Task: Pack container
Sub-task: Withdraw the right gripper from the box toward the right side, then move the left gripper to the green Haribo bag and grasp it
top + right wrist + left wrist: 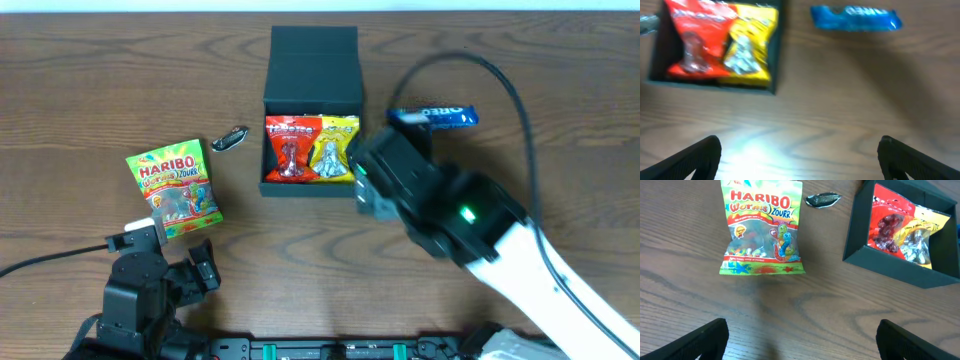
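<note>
The dark square container (pixel 275 100) stands open at the table's middle back, lid flap up behind it. Inside lie a red snack packet (pixel 288 148) and a yellow one (pixel 335 148). It also shows in the left wrist view (pixel 860 240) and the right wrist view (pixel 777 60). A Haribo worms bag (pixel 174 185) lies left of it, seen too in the left wrist view (pixel 762 227). A blue Oreo packet (pixel 440 117) lies right of it, seen too in the right wrist view (pixel 855 18). My left gripper (pixel 802 340) is open and empty, near the front left. My right gripper (pixel 800 160) is open and empty, over bare wood just right of the container.
A small dark wrapped sweet (pixel 230 139) lies between the Haribo bag and the container, seen too in the left wrist view (pixel 823 199). The right arm's black cable (pixel 500 80) arcs over the back right. The table's front edge runs near both arm bases.
</note>
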`<action>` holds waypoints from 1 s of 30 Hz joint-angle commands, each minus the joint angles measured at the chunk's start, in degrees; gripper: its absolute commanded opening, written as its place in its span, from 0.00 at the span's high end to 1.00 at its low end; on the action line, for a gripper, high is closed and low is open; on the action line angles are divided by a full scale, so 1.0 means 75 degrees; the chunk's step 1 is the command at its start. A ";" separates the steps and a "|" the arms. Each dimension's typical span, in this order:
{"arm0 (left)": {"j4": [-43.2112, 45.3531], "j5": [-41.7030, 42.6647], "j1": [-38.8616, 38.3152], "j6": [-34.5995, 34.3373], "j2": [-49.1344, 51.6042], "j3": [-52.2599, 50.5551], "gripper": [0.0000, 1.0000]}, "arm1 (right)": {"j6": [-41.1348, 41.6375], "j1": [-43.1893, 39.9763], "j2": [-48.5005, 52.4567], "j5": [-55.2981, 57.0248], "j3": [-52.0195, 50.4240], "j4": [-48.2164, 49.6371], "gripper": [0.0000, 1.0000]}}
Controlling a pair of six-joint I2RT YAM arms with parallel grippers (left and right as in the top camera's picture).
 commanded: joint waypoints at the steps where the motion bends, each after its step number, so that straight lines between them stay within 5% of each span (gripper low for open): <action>1: -0.0003 0.0035 -0.0032 0.0017 -0.0023 0.0149 0.05 | 0.0519 0.0038 -0.0997 0.0280 -0.1020 -0.0067 0.01; 8: 0.0067 -0.0950 -0.0029 -0.0580 0.0769 0.0574 0.05 | 0.1568 0.0038 -0.2713 -0.0032 -0.2967 -0.0064 0.01; 13: -0.0105 -0.2250 0.0003 -0.0536 0.2326 0.1778 0.05 | 0.1687 0.0038 -0.2903 -0.0032 -0.3657 0.0067 0.01; 19: -0.0085 -0.2285 0.0868 0.0079 0.3987 0.2532 0.05 | 0.1684 0.0038 -0.2850 -0.0023 -0.3888 0.0166 0.01; 22: 0.0128 -0.1606 0.1612 0.0609 0.4511 0.2530 0.05 | 0.1684 0.0038 -0.2850 -0.0029 -0.4010 0.0192 0.01; 26: 0.0781 0.0764 0.3077 0.1763 0.5208 0.2521 0.05 | 0.1682 0.0038 -0.2850 -0.0023 -0.4144 0.0245 0.01; 30: 0.1061 0.1533 0.3882 0.2430 0.5794 0.2256 0.05 | 0.1682 0.0038 -0.2850 -0.0020 -0.4176 0.0376 0.01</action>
